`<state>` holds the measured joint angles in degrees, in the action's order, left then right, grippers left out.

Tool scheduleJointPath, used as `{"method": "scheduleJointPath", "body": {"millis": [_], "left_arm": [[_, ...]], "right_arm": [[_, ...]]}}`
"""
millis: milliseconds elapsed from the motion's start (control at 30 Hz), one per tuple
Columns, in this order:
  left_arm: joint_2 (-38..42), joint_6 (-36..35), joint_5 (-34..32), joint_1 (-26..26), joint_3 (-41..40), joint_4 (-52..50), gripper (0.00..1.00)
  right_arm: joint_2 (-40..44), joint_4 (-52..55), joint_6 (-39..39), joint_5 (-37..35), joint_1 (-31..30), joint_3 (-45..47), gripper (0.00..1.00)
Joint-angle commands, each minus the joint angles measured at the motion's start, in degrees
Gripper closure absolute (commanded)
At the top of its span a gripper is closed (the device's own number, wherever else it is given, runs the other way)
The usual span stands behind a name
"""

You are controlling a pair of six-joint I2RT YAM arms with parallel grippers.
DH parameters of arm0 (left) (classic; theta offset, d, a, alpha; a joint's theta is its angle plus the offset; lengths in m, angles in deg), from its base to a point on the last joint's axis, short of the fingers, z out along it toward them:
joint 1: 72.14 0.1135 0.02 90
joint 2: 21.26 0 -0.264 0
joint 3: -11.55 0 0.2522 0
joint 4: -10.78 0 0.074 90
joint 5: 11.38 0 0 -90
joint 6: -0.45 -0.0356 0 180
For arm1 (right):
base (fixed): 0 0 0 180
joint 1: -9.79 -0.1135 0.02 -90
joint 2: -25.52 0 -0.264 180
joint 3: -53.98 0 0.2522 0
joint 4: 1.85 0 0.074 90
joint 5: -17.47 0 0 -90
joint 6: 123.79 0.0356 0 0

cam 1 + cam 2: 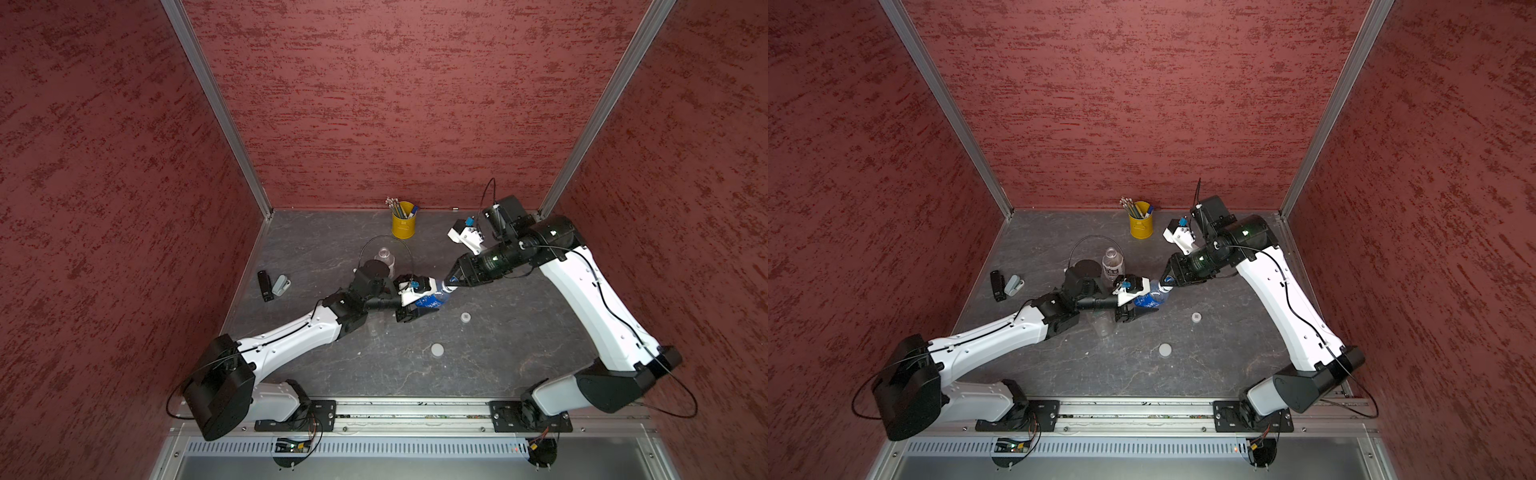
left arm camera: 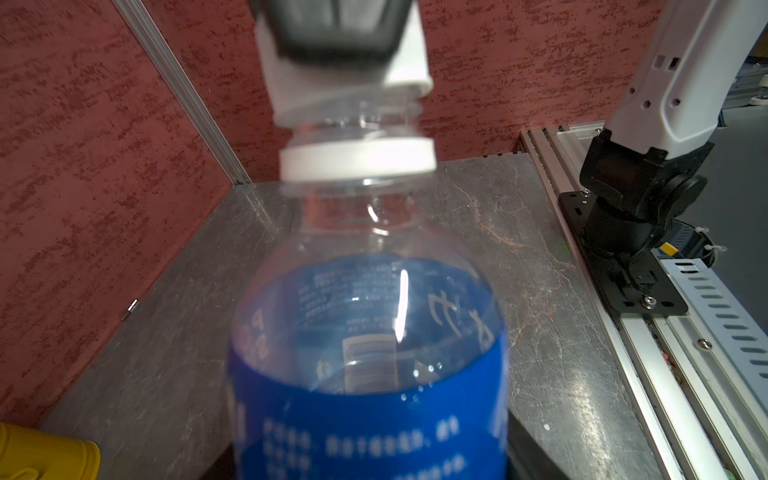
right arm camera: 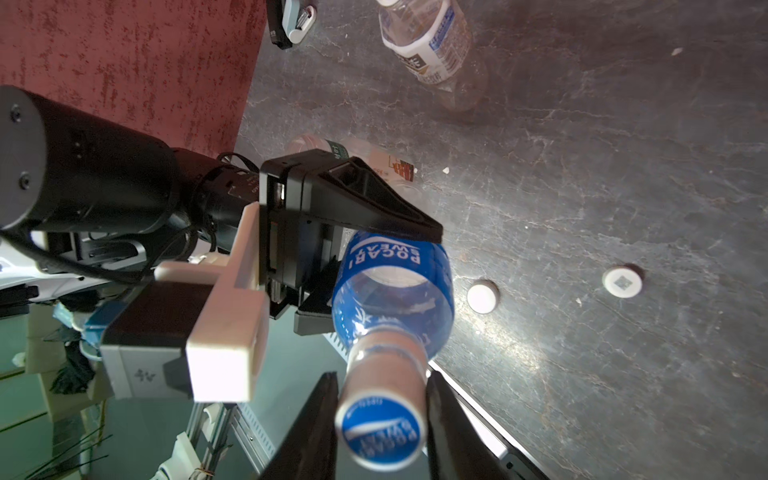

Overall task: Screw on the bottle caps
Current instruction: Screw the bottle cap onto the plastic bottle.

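My left gripper (image 1: 424,300) is shut on the blue-labelled bottle (image 1: 433,297) (image 2: 365,374) and holds it tilted, neck up, above the table. The blue-and-white cap (image 3: 380,432) (image 2: 407,70) sits crooked on its neck, with threads showing below it. My right gripper (image 3: 380,415) (image 1: 451,282) has a finger against each side of that cap. The white-labelled bottle (image 1: 385,257) (image 3: 432,41) stands behind the left arm. The clear bottle with a green neck band (image 3: 345,151) lies under the left gripper. On the table lie the wide white cap (image 1: 437,349) and the small marked cap (image 1: 465,317).
A yellow pencil cup (image 1: 403,222) stands at the back wall. A black object (image 1: 264,284) and a grey one (image 1: 281,285) lie at the left wall. Red walls close three sides, and a metal rail (image 1: 415,409) runs along the front edge.
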<state>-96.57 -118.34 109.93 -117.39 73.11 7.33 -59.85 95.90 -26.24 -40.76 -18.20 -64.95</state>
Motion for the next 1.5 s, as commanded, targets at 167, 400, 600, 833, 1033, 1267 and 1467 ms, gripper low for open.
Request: {"method": "scheduleJointPath", "body": {"millis": [167,400,600,833,1033,1267,1467], "left_arm": [[2.12,-0.68,3.54,-2.18,2.57,14.65,0.43],[1.18,0.75,2.54,-2.91,2.47,14.36,0.43],[0.42,1.0,2.7,-3.44,1.57,15.97,0.43],[-1.36,3.55,2.55,-3.47,0.18,16.57,0.43],[-2.65,7.14,2.29,-3.53,-0.33,16.52,0.43],[-2.16,18.45,5.65,0.68,0.7,19.06,0.43],[0.23,22.01,14.14,4.97,1.51,15.51,0.43]], "right_arm": [[-0.43,-3.18,1.17,-2.94,-0.3,0.57,0.65],[0.24,-4.01,3.08,-1.98,-0.4,-1.14,0.59],[0.46,-3.69,3.08,-1.92,-0.37,-2.19,0.46],[0.55,-2.47,3.04,-2.33,-0.38,-8.23,0.14],[-0.04,-2.82,2.52,-4.45,-0.32,-14.48,0.02],[0.82,1.3,-9.22,-8.23,0.68,-20.74,0.02],[5.32,-4.27,-17.9,-2.11,0.74,-13.2,0.18]]}}
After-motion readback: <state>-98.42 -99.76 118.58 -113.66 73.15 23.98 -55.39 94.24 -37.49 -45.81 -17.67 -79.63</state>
